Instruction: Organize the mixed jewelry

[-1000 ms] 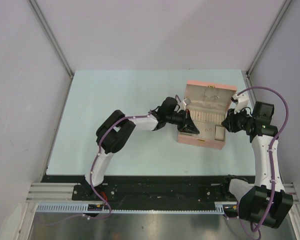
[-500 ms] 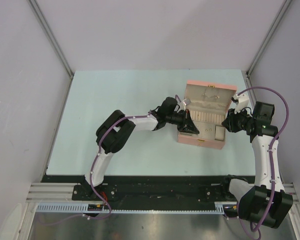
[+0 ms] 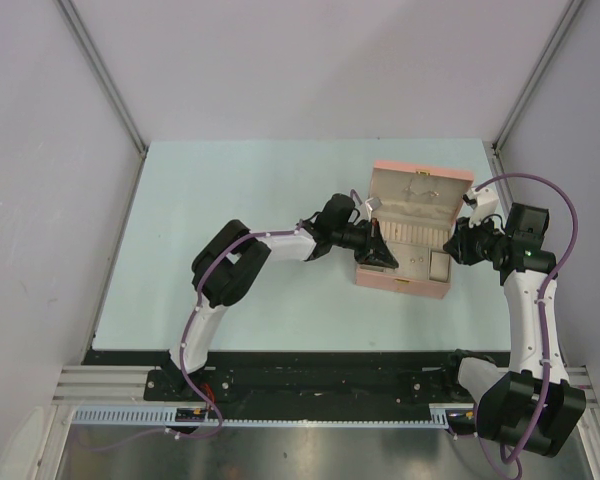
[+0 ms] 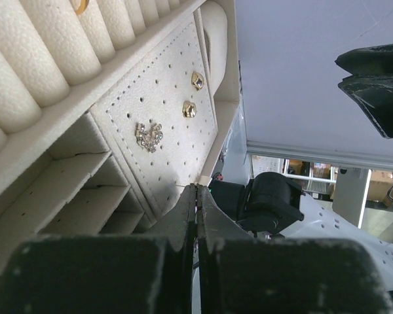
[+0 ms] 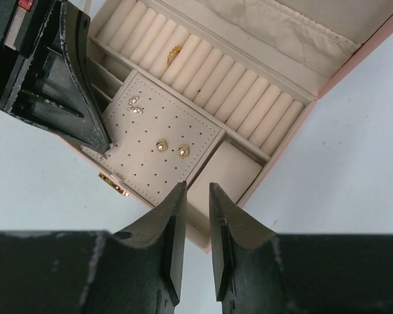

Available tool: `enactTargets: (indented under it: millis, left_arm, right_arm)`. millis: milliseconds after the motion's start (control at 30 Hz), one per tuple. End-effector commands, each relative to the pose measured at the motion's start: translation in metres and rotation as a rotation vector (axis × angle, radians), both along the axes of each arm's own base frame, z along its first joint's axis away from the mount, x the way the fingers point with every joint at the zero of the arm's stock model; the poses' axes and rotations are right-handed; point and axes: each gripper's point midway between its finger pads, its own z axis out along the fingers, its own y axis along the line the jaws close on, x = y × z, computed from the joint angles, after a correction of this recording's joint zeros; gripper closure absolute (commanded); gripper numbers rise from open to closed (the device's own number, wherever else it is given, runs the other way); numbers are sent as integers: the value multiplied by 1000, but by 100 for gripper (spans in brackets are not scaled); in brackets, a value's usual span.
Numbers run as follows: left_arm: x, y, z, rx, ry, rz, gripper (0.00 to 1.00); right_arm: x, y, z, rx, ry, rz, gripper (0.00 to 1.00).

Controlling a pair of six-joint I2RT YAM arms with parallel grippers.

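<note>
This looks like a robotics laboratory, a closed test cell and not a home or a shop. Plain grey wall panels point(image 3: 310, 60) stand on three sides, joined by bare aluminium posts point(image 3: 100, 75). The pale green desk point(image 3: 240, 200) has a slotted aluminium rail point(image 3: 280, 412) along its near edge. On a black plate there, the left arm point(image 3: 235, 270) and the right arm point(image 3: 525, 300) are bolted, with loose purple cables point(image 3: 570, 225) along them.
</note>
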Motion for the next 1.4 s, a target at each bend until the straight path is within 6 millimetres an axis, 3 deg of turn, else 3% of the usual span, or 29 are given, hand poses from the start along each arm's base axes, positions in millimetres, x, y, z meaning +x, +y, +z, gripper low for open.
enactTargets:
  millis: [0, 500, 1367]
  left_arm:
    - [8, 6, -21, 62, 10, 24, 100]
    - [11, 0, -3, 18, -11, 11, 100]
    - [10, -1, 11, -13, -31, 1, 100]
  right_arm:
    - [-1, 2, 5, 1, -26, 14, 75]
    - [0, 1, 5, 2, -24, 14, 75]
    - [-1, 1, 4, 0, -21, 13, 75]
